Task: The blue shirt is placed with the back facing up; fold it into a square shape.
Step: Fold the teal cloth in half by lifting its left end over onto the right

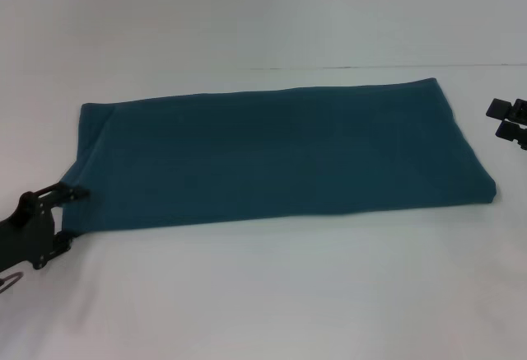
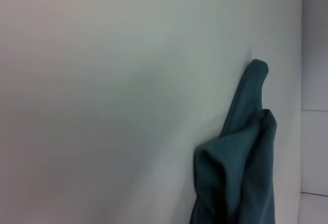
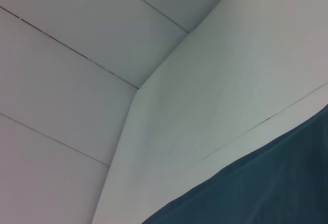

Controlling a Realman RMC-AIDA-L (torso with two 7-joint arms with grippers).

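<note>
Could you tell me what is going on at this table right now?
The robot is folding the blue shirt, which lies on the white table as a long band, not yet a square. The left gripper is at the shirt's left end, by the near corner. The right gripper hangs just off the shirt's right end, not touching it.

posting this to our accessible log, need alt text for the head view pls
A blue shirt, folded into a long plain band, lies across a white table. The left gripper is at the band's left end near its front corner, and the right gripper sits apart from the shirt past its right end, at the picture's edge.
</note>
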